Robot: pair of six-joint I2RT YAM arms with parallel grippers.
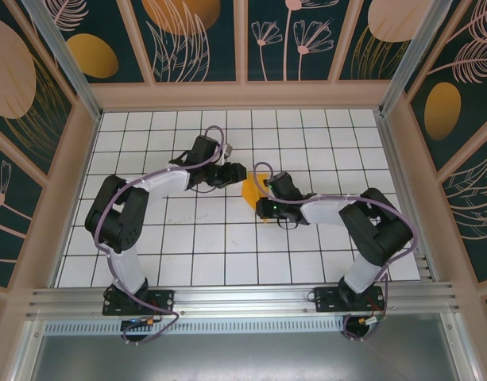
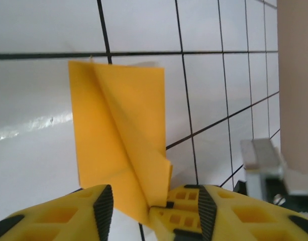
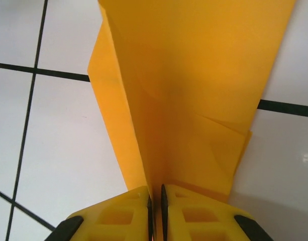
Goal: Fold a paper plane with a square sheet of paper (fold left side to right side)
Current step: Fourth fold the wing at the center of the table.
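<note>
No text legible in any view, no labels, brand names, numbers or signs that can be read

The left arm (image 1: 130, 270) and the right arm (image 1: 358, 274) are white links between bulky black joint housings, each on a black base plate (image 1: 140, 300). A lilac cable (image 1: 214, 128) loops along each arm. A small green dot on the right wrist is perhaps an indicator light (image 1: 272, 209). The fingers (image 3: 118, 218) are yellow, with rectangular pockets and black ribbed pads (image 2: 104, 206).

paper (image 3: 194, 90) top cropped, lower edge behind right hand (image 3: 155, 195)
</note>
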